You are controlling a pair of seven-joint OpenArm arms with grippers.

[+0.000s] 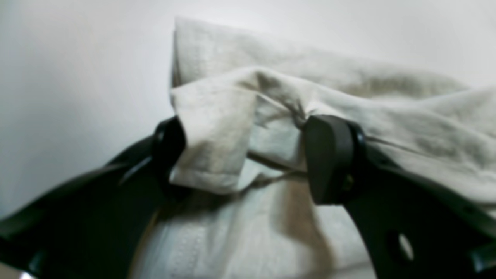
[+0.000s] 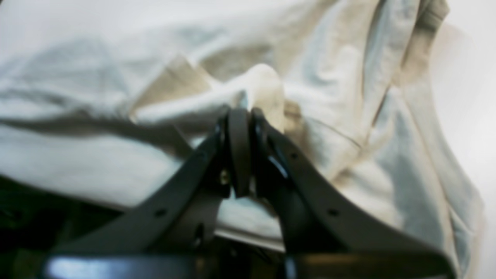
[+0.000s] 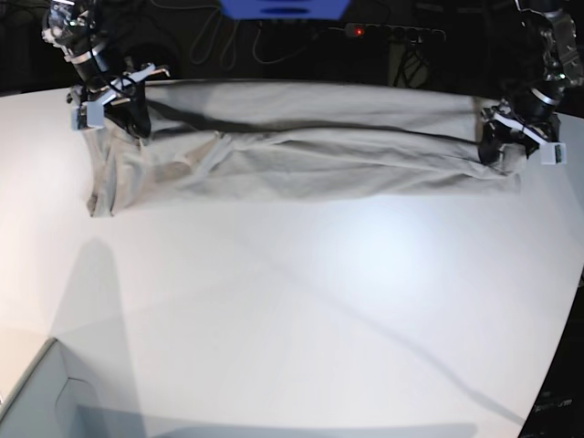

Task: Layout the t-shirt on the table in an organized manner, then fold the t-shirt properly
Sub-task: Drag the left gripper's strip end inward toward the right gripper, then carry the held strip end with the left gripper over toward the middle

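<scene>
The light grey-beige t-shirt (image 3: 301, 155) lies bunched lengthwise in a long band across the far part of the white table (image 3: 319, 301). At its left end my right gripper (image 3: 137, 123) is shut on a raised fold of the t-shirt (image 2: 348, 97); the right wrist view shows the right gripper (image 2: 242, 116) with its fingers pressed together on the cloth. At the right end sits my left gripper (image 3: 505, 151). In the left wrist view the left gripper (image 1: 248, 155) is open, jaws wide apart. A loose hemmed fold of the t-shirt (image 1: 217, 116) sags between them.
A pale grey box corner (image 3: 36, 401) stands at the near left. Behind the table are dark cables and a blue object (image 3: 283, 9). The table's curved edge (image 3: 557, 347) runs down the right side.
</scene>
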